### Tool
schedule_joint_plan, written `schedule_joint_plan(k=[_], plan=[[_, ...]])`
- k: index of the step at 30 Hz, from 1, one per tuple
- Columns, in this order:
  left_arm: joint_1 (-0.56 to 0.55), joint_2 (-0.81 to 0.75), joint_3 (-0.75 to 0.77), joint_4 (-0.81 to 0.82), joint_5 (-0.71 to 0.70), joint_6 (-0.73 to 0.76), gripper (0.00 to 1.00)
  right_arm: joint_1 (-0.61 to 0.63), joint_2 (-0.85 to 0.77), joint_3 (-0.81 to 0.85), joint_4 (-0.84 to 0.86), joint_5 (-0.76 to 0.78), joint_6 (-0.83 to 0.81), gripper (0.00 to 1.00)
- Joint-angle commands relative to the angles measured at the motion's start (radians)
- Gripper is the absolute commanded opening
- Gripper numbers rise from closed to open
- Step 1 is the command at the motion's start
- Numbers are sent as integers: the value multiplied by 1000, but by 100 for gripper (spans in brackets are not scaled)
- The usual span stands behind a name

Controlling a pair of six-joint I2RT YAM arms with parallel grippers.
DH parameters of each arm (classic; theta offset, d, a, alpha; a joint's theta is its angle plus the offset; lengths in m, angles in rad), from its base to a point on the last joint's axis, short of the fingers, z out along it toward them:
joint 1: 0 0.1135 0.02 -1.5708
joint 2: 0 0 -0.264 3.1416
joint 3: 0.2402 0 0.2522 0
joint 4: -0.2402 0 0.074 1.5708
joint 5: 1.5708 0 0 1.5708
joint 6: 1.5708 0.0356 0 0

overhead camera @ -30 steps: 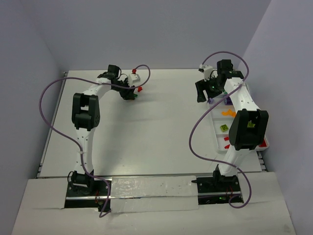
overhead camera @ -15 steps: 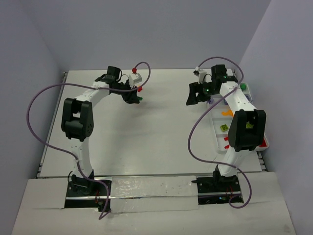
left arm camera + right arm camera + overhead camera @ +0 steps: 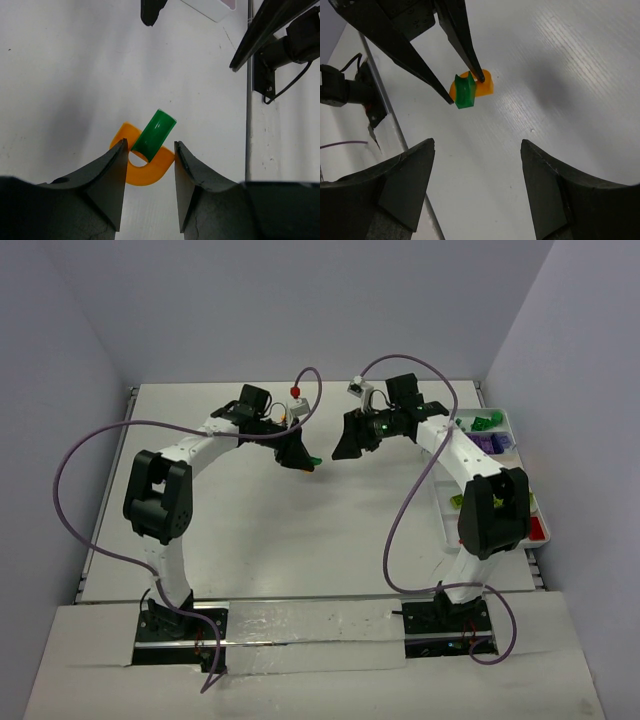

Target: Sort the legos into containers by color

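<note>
Left gripper (image 3: 150, 145) pinches an orange plastic arch brick (image 3: 150, 173) joined to a green cylindrical brick (image 3: 154, 132); close your wide-open right gripper (image 3: 476, 144) on the green, probably to separate them.

Lit brightly and evenly from above — soft, pale light. Left faint grey shadows on the white table (image 3: 545, 95). Shone a little on the clear strip (image 3: 300, 625) at the near edge. Looked sharp far off — a bit fuzzy on the close fingers (image 3: 405, 180).

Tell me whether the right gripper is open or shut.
Open: the right gripper has its jaws wide apart, nothing between them, facing the green and orange legos held by the left gripper.
</note>
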Motion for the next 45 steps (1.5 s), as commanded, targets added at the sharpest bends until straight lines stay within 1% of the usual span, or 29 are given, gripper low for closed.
schedule_joint_plan(k=[1, 7, 14, 23, 34, 37, 45], plan=[[-4, -54, 4, 13, 62, -26, 2, 45, -9, 65, 38, 20, -3, 76], [-14, -46, 25, -16, 74, -12, 1, 82, 23, 98, -5, 34, -21, 76], [-20, -45, 33, -27, 85, -7, 1, 96, 62, 127, -37, 24, -39, 73], [-21, -40, 44, -33, 93, -10, 1, 116, 73, 125, -64, 46, -66, 69], [-29, -22, 60, -38, 93, -9, 1, 134, 90, 128, -84, 27, -73, 65], [-30, -20, 64, -38, 93, -11, 1, 138, 93, 127, -83, 33, -73, 63], [-35, -15, 73, -51, 93, -5, 1, 141, 95, 133, -69, 46, -67, 53]])
